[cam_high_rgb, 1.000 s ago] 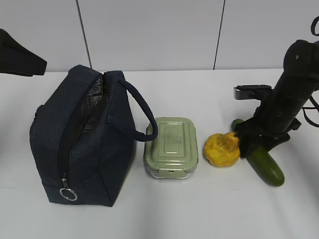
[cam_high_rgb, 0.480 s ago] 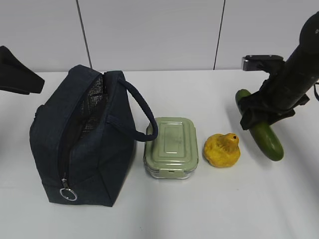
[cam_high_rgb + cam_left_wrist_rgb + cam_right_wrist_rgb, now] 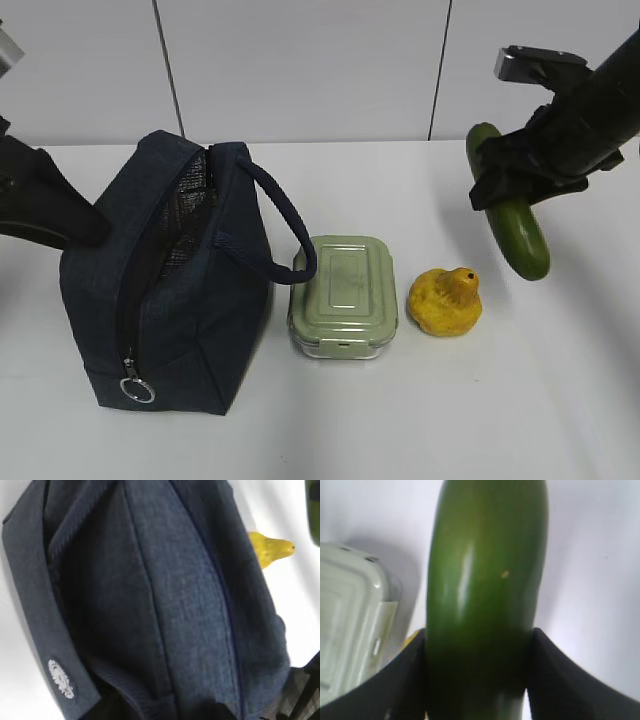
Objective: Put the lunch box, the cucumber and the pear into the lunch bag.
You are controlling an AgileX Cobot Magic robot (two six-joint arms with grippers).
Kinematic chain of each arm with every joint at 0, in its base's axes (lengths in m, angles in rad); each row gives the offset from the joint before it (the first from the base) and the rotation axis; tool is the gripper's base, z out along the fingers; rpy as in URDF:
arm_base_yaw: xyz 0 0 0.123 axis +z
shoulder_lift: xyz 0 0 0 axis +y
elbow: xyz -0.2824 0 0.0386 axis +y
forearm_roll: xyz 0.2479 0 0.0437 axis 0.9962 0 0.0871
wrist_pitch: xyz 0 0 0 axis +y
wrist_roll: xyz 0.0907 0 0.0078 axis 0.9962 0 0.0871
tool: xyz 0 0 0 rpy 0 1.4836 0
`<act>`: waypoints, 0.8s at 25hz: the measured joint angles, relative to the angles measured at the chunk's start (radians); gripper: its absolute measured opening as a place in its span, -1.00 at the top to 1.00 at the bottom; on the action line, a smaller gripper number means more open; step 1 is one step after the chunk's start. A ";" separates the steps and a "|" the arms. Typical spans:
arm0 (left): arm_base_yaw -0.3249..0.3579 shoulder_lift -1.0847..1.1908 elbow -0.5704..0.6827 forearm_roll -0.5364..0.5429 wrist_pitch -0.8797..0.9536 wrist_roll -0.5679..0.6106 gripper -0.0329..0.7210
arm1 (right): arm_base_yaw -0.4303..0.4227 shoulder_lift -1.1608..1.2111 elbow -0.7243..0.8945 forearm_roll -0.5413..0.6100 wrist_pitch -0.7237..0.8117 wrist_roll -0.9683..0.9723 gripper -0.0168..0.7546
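The navy lunch bag (image 3: 170, 300) stands at the left, its zipper open and foil lining showing. It fills the left wrist view (image 3: 165, 605). The sage-green lunch box (image 3: 343, 290) lies right of the bag, also in the right wrist view (image 3: 345, 620). The yellow pear (image 3: 445, 300) sits right of the box; it peeks past the bag in the left wrist view (image 3: 270, 550). My right gripper (image 3: 510, 185) is shut on the dark green cucumber (image 3: 520, 235), holding it in the air above the table's right side. The cucumber fills the right wrist view (image 3: 485, 580). My left gripper (image 3: 85, 225) is against the bag's far left side; its jaws are hidden.
The bag's loop handle (image 3: 285, 225) arches over toward the lunch box. The metal ring pull (image 3: 135, 388) hangs at the bag's near lower corner. White table (image 3: 420, 420) all round, grey wall panels behind.
My right gripper has lifted the cucumber off the table, up and away from the pear. My left arm has come in from the left to the bag's side.
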 joint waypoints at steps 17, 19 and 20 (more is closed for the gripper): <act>-0.089 0.042 0.000 0.021 -0.105 -0.013 0.88 | 0.360 0.002 -0.143 0.863 -0.064 -0.425 -0.03; -0.089 0.024 0.000 0.017 -0.117 -0.016 0.88 | 0.395 0.012 -0.147 0.947 -0.101 -0.485 -0.03; -0.089 0.016 0.000 0.014 -0.119 -0.015 0.88 | 0.411 0.023 -0.149 0.986 -0.121 -0.516 -0.03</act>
